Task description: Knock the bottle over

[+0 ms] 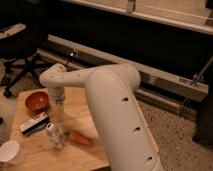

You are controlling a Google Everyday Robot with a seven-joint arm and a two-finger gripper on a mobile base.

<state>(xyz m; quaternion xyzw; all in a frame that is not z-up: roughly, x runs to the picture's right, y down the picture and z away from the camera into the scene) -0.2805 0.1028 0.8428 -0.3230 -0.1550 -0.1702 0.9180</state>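
Note:
The small clear plastic bottle [55,136] with a white cap is on the wooden table [75,107], left of centre; I cannot tell whether it stands upright or leans. An orange carrot [80,138] lies just to its right. My white arm reaches from the lower right across the table to the left. Its gripper [58,100] hangs down over the table beside a red bowl [37,101], a short way behind the bottle and apart from it.
A flat black-and-white box [34,123] lies left of the bottle. A white paper cup [10,151] stands at the table's front left corner. A black office chair [20,42] is behind the table at the left. A metal rail [165,80] runs along the floor behind.

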